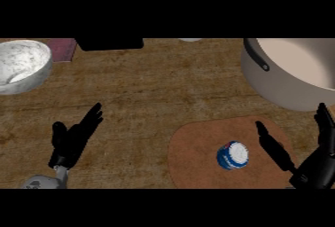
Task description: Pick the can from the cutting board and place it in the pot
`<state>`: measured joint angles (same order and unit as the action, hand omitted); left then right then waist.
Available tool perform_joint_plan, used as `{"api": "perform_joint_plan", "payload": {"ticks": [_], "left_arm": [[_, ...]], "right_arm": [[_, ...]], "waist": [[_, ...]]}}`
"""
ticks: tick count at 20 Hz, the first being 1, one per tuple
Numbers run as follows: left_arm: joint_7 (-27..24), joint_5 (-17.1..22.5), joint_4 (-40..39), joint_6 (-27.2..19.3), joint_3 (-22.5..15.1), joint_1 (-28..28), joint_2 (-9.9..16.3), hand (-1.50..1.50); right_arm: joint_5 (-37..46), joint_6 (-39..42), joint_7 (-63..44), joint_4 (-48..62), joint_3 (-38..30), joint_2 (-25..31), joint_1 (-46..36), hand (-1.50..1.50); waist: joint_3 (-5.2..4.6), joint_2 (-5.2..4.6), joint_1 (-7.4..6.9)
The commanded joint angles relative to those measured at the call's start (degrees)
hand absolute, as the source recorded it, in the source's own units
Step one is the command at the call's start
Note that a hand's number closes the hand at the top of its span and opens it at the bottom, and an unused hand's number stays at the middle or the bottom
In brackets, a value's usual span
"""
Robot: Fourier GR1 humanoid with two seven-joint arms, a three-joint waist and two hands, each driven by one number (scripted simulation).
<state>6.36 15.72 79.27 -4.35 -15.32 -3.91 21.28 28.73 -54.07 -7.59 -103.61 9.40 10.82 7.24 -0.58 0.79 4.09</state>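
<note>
A small blue can with a white top (233, 155) stands upright on the round brown cutting board (196, 155) at the lower right of the counter. My right hand (313, 166) is open just right of the can, thumb stretched toward it and fingers pointing up, not touching it. The large grey pot (288, 88) with a pale inside sits at the upper right, beyond the board. My left hand (73, 139) rests open at the lower left, fingers straight, far from the can.
A speckled white bowl (23, 64) sits at the upper left. A dull red item (62, 48) and a black object (109, 43) lie along the far edge. Bare wooden counter lies between the bowl, the board and the pot.
</note>
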Motion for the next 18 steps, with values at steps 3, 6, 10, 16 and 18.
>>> {"api": "perform_joint_plan", "payload": {"ticks": [3,6,10,16,18], "left_arm": [[-0.10,-1.50,0.07,-0.33,-1.54,-1.04,-1.44,0.00],[-1.41,-1.45,-0.11,0.66,-1.82,-0.02,-1.43,0.00],[-1.45,-1.19,-1.18,2.24,-1.88,-1.17,-1.75,0.00],[2.18,-1.15,3.20,2.21,-2.00,-1.35,-1.31,0.00],[-0.94,-2.21,0.26,3.07,-1.90,-0.60,-1.27,0.00]], "right_arm": [[17.09,-0.01,-13.90,-5.34,5.75,-10.18,9.86,-1.50],[20.91,5.11,-23.09,-9.60,7.67,-10.63,13.52,-1.50],[27.91,10.38,-39.34,-17.03,10.21,-10.75,11.52,-1.50],[29.81,18.45,-57.92,-16.33,14.21,-10.80,5.72,-1.50],[26.49,24.76,-58.63,-15.24,12.76,-10.81,4.85,-1.50]], "waist": [[-0.01,-0.64,-1.72],[-0.06,-0.77,-2.34],[0.19,-0.91,-3.43],[0.48,-0.81,-4.91],[0.50,-0.90,-4.71]]}}
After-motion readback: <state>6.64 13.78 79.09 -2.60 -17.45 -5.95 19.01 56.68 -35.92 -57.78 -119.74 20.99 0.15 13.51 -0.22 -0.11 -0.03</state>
